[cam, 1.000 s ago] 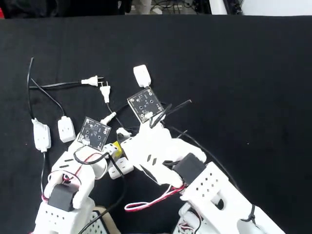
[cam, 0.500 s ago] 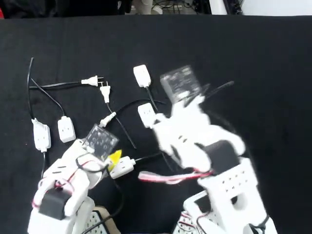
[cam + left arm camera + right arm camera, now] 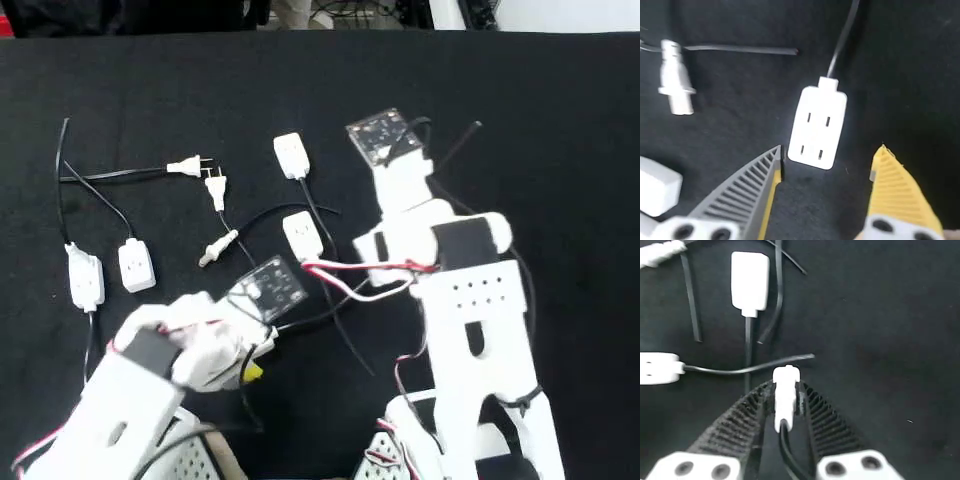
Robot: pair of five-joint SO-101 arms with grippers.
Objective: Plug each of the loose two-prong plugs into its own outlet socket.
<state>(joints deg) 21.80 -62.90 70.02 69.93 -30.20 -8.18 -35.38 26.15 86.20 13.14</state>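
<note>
The right gripper (image 3: 785,386) is clenched on a white two-prong plug (image 3: 785,402) over the black table (image 3: 880,315). The plug's black cord trails out between the ribbed fingers, and a white outlet socket (image 3: 750,280) lies near. The left gripper (image 3: 830,150) is spread wide and grasps nothing. Its grey and yellow fingers stand on either side of a second socket (image 3: 818,125), the grey tip just beside its edge. A loose plug (image 3: 675,90) lies apart.

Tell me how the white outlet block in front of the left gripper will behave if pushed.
The outlet block looks small and flat, so it will probably slide rather than tip. Its black cord looks thin and bendy, so it may tug the block askew.
</note>
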